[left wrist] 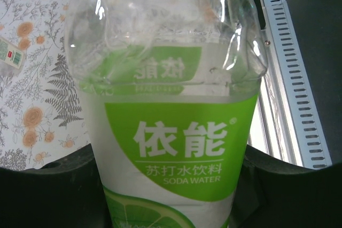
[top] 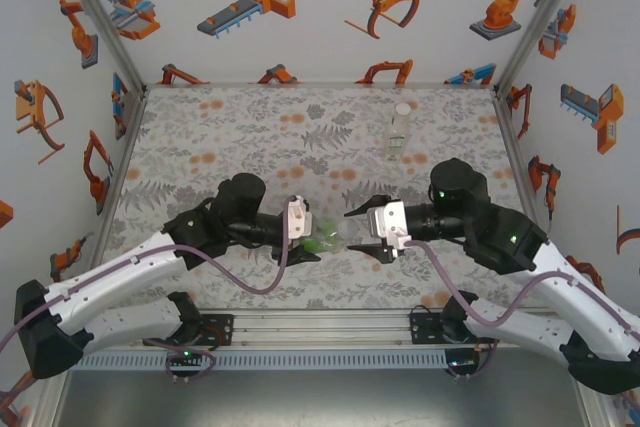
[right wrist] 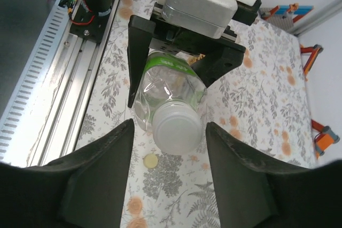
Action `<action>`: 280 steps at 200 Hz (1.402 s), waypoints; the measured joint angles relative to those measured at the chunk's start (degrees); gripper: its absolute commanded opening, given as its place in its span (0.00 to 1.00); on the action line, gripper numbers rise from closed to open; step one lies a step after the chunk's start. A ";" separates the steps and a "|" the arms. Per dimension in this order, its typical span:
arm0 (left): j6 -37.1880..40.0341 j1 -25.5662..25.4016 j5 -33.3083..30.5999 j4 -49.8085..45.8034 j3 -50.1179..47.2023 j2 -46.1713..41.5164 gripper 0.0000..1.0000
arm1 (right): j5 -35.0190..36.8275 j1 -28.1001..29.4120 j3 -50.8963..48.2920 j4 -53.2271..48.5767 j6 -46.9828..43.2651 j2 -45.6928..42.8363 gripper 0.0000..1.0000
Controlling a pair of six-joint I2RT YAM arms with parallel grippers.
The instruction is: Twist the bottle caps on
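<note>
The left jaws are clenched around the body of a short bottle (right wrist: 166, 86) of crumpled clear plastic, with a green and white label reading "SODA WATER". The bottle is held on its side, its long axis running left to right, and its neck points at the right arm. A white cap (right wrist: 176, 129) sits on the neck. The right jaws are spread open, one finger on each side of that cap. A small yellowish disc (right wrist: 152, 160) lies on the tabletop (top: 250, 137) just beside. A slim clear bottle (top: 400, 130) stands upright, well apart.
</note>
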 measured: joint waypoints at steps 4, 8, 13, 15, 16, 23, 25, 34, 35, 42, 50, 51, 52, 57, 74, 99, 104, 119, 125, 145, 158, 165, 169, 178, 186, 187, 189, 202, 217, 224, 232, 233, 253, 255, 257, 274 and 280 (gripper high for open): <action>-0.09 0.02 0.00 0.00 0.00 -0.04 0.00 | -0.11 0.00 0.02 -0.02 -0.24 -0.11 0.51; -0.15 0.00 0.00 0.00 0.00 -0.07 0.00 | -0.20 0.00 0.00 -0.02 -0.42 -0.22 0.51; -0.26 0.00 0.00 0.00 0.00 -0.07 0.00 | -0.22 0.00 0.00 0.00 -0.59 -0.39 0.51; -0.31 0.00 0.00 0.00 0.00 -0.07 0.00 | -0.22 0.00 0.00 0.00 -0.61 -0.44 0.51; -0.31 0.00 0.00 0.00 0.00 -0.07 0.00 | -0.22 0.00 0.00 0.02 -0.66 -0.48 0.51; -0.52 0.00 -0.02 0.00 0.00 -0.07 0.00 | -0.22 0.00 0.00 0.07 -0.81 -0.72 0.51; -0.52 0.00 -0.02 0.00 0.00 -0.07 0.00 | -0.22 0.00 0.00 0.11 -0.87 -0.81 0.51; -0.72 -0.02 -0.02 0.00 0.00 -0.07 0.00 | -0.24 0.00 -0.07 0.37 -1.03 -1.05 0.51; -0.72 -0.04 -0.02 0.00 0.00 -0.07 0.00 | -0.22 0.00 -0.07 0.39 -1.05 -1.09 0.51; -0.79 -0.04 -0.02 0.00 0.00 -0.07 0.00 | -0.22 0.00 -0.13 0.59 -1.11 -1.22 0.51; -0.87 -0.07 0.00 0.00 0.00 -0.07 0.00 | -0.22 0.00 -0.17 0.74 -1.20 -1.29 0.51; -0.90 -0.07 -0.02 0.00 0.00 -0.07 0.00 | -0.22 0.00 -0.17 0.76 -1.20 -1.29 0.51; -0.92 -0.07 -0.02 0.00 0.00 -0.07 0.00 | -0.22 0.00 -0.17 0.79 -1.20 -1.27 0.51; -0.96 -0.09 -0.02 0.00 0.00 -0.07 0.00 | -0.22 0.00 -0.20 0.87 -1.22 -1.27 0.51; -0.98 -0.22 -0.02 0.00 0.00 -0.07 0.00 | -0.20 0.00 -0.37 1.14 -1.25 -1.22 0.48; -0.98 -0.35 -0.02 0.00 -0.02 -0.07 0.00 | -0.17 0.00 -0.39 1.29 -1.42 -1.16 0.43; -1.01 -0.35 -0.02 0.00 -0.02 -0.07 0.00 | -0.17 0.00 -0.39 1.29 -1.42 -1.16 0.41; -0.98 -0.35 -0.02 0.00 -0.02 -0.07 0.00 | -0.13 0.00 -0.39 1.51 -1.46 -1.16 0.37; -0.98 -0.37 0.00 -0.02 -0.02 -0.07 0.00 | -0.13 0.00 -0.39 1.55 -1.46 -1.18 0.34; -0.96 -0.37 0.09 -0.09 -0.04 -0.07 0.00 | 0.02 0.00 -0.39 1.66 -1.18 -1.18 0.22; -0.98 -0.37 0.11 -0.15 -0.04 -0.07 0.00 | 0.20 0.00 -0.50 1.81 -0.17 -1.18 0.11; -0.98 -0.37 0.07 -0.15 -0.07 -0.07 0.00 | 0.57 0.00 -0.59 2.16 1.31 -1.18 0.02; -1.01 -0.37 0.02 -0.15 -0.07 -0.07 0.00 | 0.98 0.00 -0.61 2.27 2.25 -1.18 0.00; -0.98 -0.37 -0.22 0.13 -0.20 -0.07 0.00 | 1.73 0.00 -0.68 2.75 5.05 -1.09 0.00; -0.98 -0.37 -0.74 0.70 -0.46 -0.07 0.00 | 2.91 0.00 -0.90 3.54 8.37 -1.05 0.00; -0.98 -0.37 -0.81 0.74 -0.48 -0.07 0.00 | 3.08 0.00 -0.94 3.61 8.76 -1.05 0.00; -1.01 -0.35 -1.01 0.98 -0.59 -0.09 0.00 | 3.48 0.00 -1.07 3.93 9.77 -1.05 0.00; -1.01 -0.35 -2.51 2.16 -1.33 -0.20 0.00 | 5.95 0.00 -2.49 6.36 16.57 -1.36 0.00; -1.01 -0.35 -4.85 3.61 -2.49 -0.31 0.00 | 9.62 0.00 -5.62 10.21 25.97 -2.62 0.00; -1.01 -0.35 -5.90 4.02 -2.86 -0.28 0.00 | 11.67 0.00 -7.19 12.02 30.71 -3.32 0.00; -0.98 -0.37 -7.26 4.70 -3.28 -0.22 0.00 | 14.40 -0.02 -8.96 14.16 36.72 -4.09 0.00; -0.98 -0.37 -7.37 4.76 -3.30 -0.22 0.00 | 14.78 -0.02 -9.11 14.32 37.38 -4.17 0.00; -1.03 -0.37 -10.23 6.71 -3.54 0.70 0.00 | 22.38 0.00 -11.08 16.48 52.09 -5.16 0.00; -1.03 -0.37 -10.47 6.93 -3.54 0.85 0.00 | 23.06 0.00 -11.10 16.46 53.31 -5.16 0.00; -1.14 -0.37 -10.69 7.17 -3.54 0.94 0.00 | 23.91 0.00 -11.13 16.48 54.88 -5.18 0.00; -1.31 -0.37 -12.59 8.94 -3.54 2.32 0.00 | 30.12 0.00 -11.13 15.30 67.25 -4.81 0.00; -1.40 -0.37 -13.07 9.27 -3.54 2.78 0.00 | 32.04 0.00 -11.08 14.45 71.71 -4.50 0.00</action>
